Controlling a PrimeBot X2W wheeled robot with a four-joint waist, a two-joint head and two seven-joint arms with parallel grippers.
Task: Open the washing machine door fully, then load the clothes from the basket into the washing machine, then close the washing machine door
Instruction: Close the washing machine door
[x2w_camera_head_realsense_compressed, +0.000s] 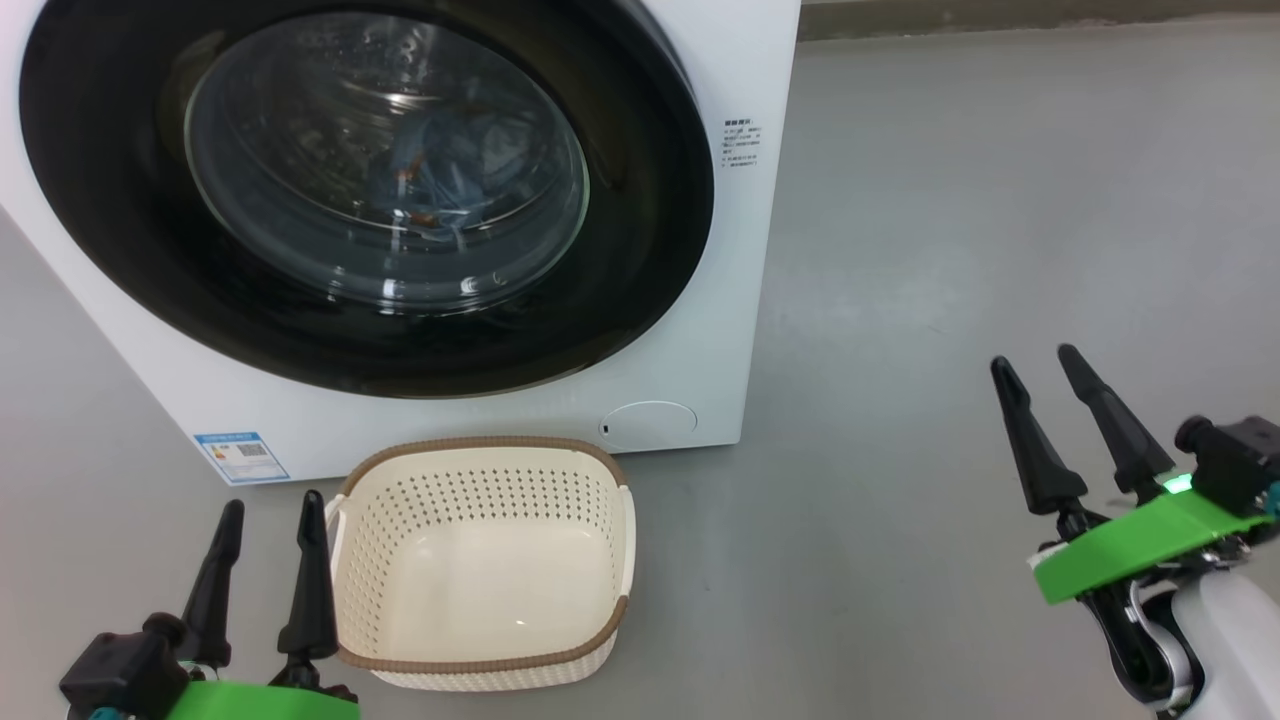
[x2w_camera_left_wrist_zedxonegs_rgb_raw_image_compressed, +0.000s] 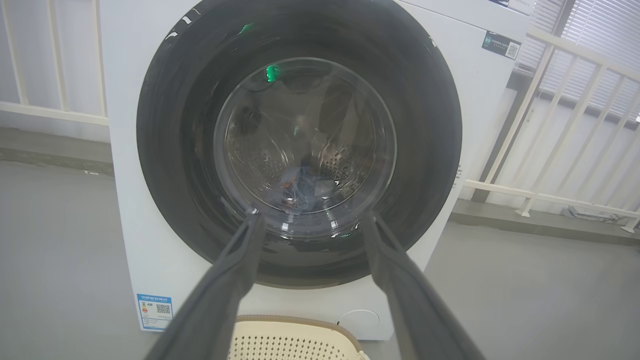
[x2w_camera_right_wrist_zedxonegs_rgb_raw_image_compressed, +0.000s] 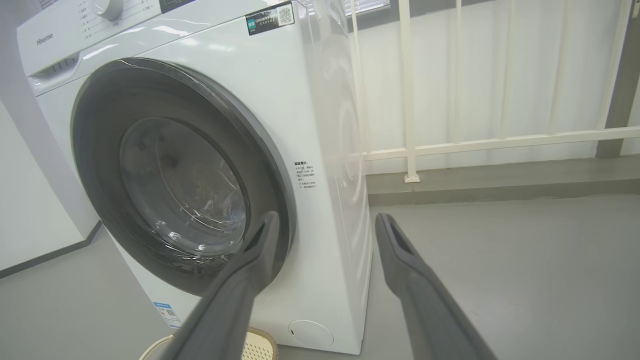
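Observation:
The washing machine (x2w_camera_head_realsense_compressed: 730, 300) (x2w_camera_left_wrist_zedxonegs_rgb_raw_image_compressed: 125, 200) (x2w_camera_right_wrist_zedxonegs_rgb_raw_image_compressed: 320, 125) stands on the floor with its round black-rimmed door (x2w_camera_head_realsense_compressed: 640, 250) (x2w_camera_left_wrist_zedxonegs_rgb_raw_image_compressed: 175, 150) (x2w_camera_right_wrist_zedxonegs_rgb_raw_image_compressed: 100, 150) shut flat against the front. Through the glass, light blue clothes (x2w_camera_head_realsense_compressed: 430, 185) (x2w_camera_left_wrist_zedxonegs_rgb_raw_image_compressed: 305, 185) lie inside the steel drum. The cream basket (x2w_camera_head_realsense_compressed: 600, 500) (x2w_camera_left_wrist_zedxonegs_rgb_raw_image_compressed: 300, 327) sits on the floor just before the machine, with nothing in it. My left gripper (x2w_camera_head_realsense_compressed: 270, 515) (x2w_camera_left_wrist_zedxonegs_rgb_raw_image_compressed: 312, 217) is open at the basket's left side. Off to the right, well away from the machine, my right gripper (x2w_camera_head_realsense_compressed: 1035, 365) (x2w_camera_right_wrist_zedxonegs_rgb_raw_image_compressed: 325, 220) hangs open above bare floor. Neither holds anything.
Grey floor (x2w_camera_head_realsense_compressed: 1000, 200) stretches to the right of the machine. A white railing (x2w_camera_right_wrist_zedxonegs_rgb_raw_image_compressed: 475, 142) (x2w_camera_left_wrist_zedxonegs_rgb_raw_image_compressed: 565, 100) runs behind and beside it, in front of a pale wall. A small round service flap (x2w_camera_head_realsense_compressed: 648, 424) sits low on the machine's front.

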